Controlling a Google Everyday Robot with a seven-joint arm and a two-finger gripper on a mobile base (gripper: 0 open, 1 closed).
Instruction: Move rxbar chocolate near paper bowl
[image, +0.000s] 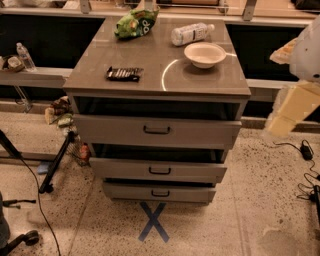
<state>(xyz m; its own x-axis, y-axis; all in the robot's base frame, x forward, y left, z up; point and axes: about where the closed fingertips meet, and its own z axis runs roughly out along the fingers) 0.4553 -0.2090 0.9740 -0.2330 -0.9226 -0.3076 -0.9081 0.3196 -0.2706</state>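
Note:
The rxbar chocolate (124, 74), a flat black bar, lies on the left front part of the grey cabinet top (150, 55). The white paper bowl (205, 54) stands upright at the right back part, well apart from the bar. My arm shows as a blurred white and pale yellow shape at the right edge. Its lower end, which I take for the gripper (281, 122), hangs beside the cabinet, to the right of it and above the level of its top. It touches nothing on the cabinet.
A green snack bag (136, 23) and a clear plastic bottle (191, 34) lie at the back of the top. Three drawers (157, 131) stand partly pulled out. A blue X (153, 221) marks the floor. Cables and a stand lie at the left.

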